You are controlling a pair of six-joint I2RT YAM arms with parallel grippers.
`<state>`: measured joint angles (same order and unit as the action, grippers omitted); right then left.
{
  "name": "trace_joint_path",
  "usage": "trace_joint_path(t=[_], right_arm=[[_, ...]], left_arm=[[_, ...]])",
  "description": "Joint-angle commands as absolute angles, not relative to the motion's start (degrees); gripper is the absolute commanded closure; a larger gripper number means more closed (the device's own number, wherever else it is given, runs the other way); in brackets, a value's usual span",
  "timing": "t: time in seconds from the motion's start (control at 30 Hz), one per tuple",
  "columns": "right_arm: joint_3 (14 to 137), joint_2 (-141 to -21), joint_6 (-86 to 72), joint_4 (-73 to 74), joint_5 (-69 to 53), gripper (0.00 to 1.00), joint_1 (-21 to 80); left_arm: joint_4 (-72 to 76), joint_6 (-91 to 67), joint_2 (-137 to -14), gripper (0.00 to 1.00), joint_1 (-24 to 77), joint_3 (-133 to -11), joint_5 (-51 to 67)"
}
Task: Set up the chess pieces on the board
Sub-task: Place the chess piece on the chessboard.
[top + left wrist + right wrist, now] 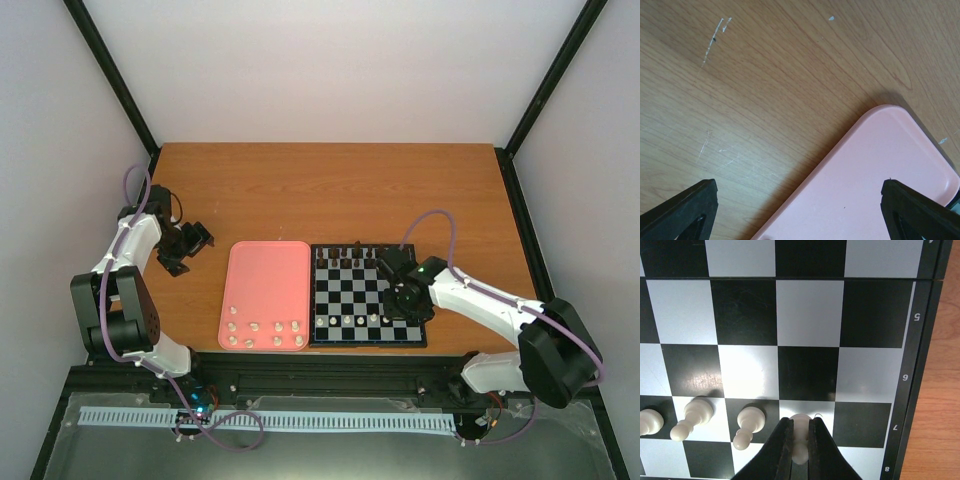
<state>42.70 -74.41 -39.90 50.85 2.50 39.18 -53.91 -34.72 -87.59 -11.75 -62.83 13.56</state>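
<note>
Pale walls enclose a wooden counter (330,190). At left, the left jaws stand wide apart and empty over bare wood, beside a corner of the pink tray (880,175). Several cream chess pieces (265,328) wait at the tray's near end. On the board (360,344), the right jaws pinch a cream pawn (800,422) at a pale square. Best to seat it centred, level with its neighbours (747,422), then release and lift straight. Only the right wrist view shows this grip; overhead, the arm hides it.
</note>
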Motion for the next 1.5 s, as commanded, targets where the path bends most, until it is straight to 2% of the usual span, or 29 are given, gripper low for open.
trace_joint_path(t=[0.0, 0.83, 1.47], right_arm=[[41.39, -75.06, -40.32, 49.8, 3.03, 0.97, 38.35], [41.39, -80.45, -37.78, 48.14, 0.2, 0.97, 37.35], [39.37, -75.98, -39.31, 50.86, -1.57, 0.97, 37.4]], left_arm=[[-53.59, -34.96, -87.23, 0.0, -12.13, -63.47, 14.14], [-53.13, -34.72, -89.51, 0.0, -12.15, -64.23, 14.32], [-53.02, -34.8, -89.5, 0.0, -12.17, -64.08, 14.5]])
